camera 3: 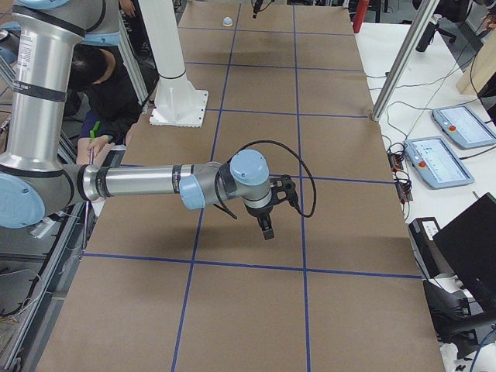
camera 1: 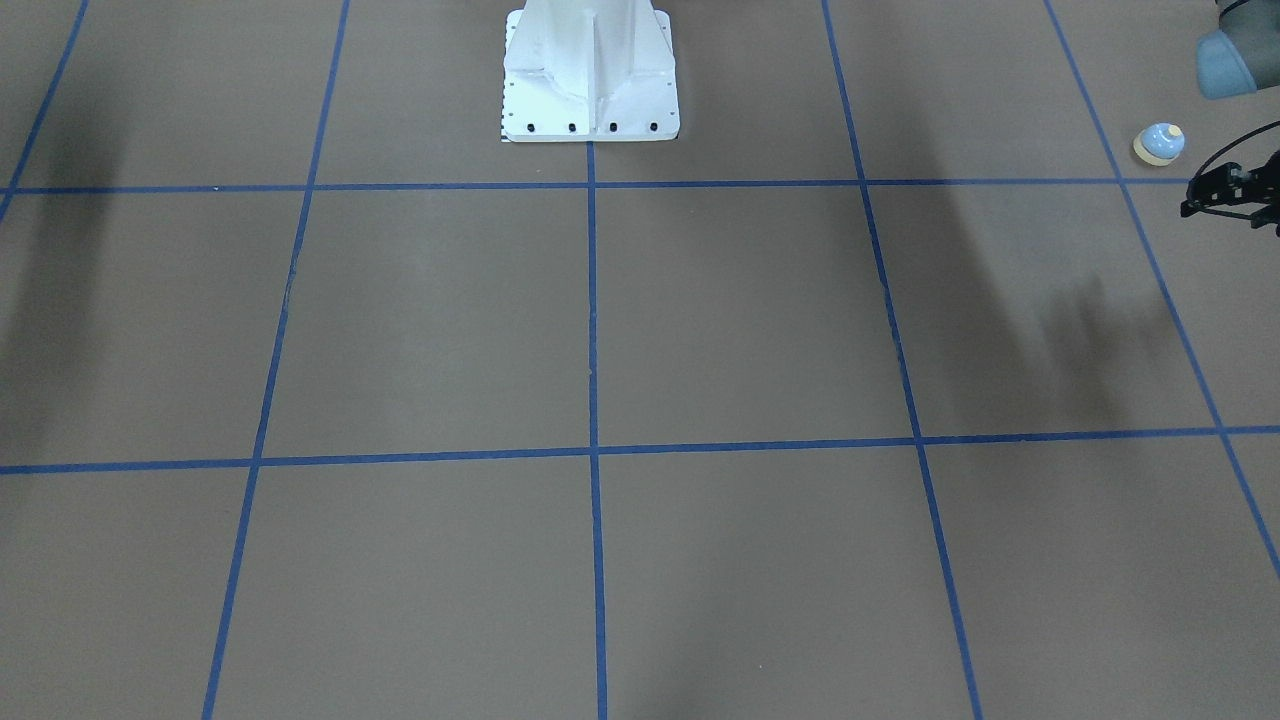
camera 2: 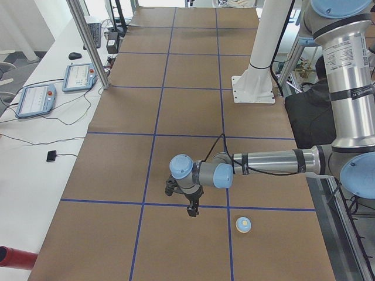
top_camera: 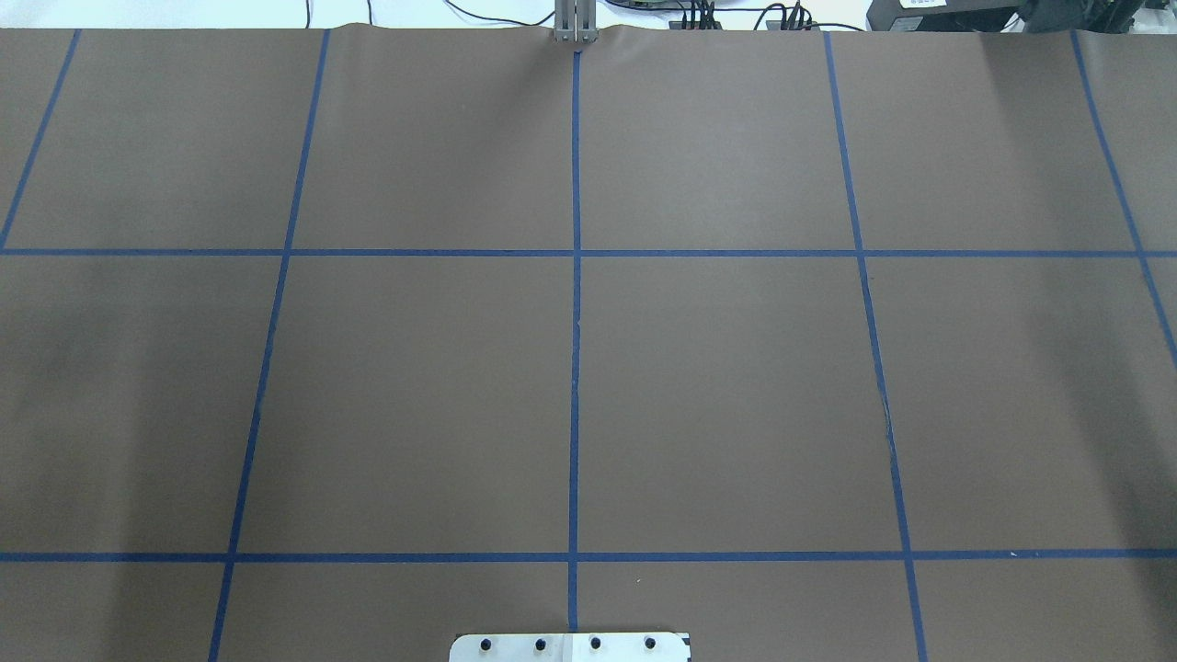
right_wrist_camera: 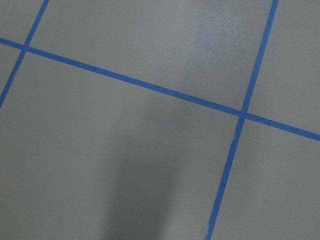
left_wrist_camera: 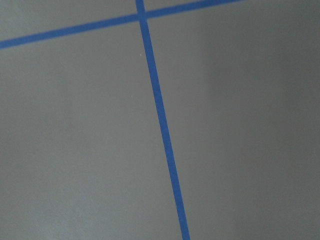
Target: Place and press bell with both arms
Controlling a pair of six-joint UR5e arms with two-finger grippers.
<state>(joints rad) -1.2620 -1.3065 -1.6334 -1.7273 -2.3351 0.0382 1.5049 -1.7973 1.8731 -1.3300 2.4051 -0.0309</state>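
The bell [camera 1: 1159, 143], light blue with a cream button and base, stands upright on the brown table near my left end; it also shows in the exterior left view [camera 2: 243, 223] and, small, in the exterior right view [camera 3: 227, 21]. My left gripper [camera 1: 1192, 204] hovers just beside the bell, apart from it, partly cut off by the frame edge; it hangs fingers down in the exterior left view [camera 2: 191, 211], and I cannot tell whether it is open. My right gripper [camera 3: 266, 230] hangs over the table's other end, seen only from the side, state unclear. Both wrist views show only table.
The white bolted pedestal [camera 1: 590, 75] stands at the robot's edge of the table. Blue tape lines [top_camera: 576, 303] divide the brown surface into squares. A person [camera 3: 108, 93] sits behind the robot. Tablets [camera 2: 35, 99] and cables lie on the white bench alongside.
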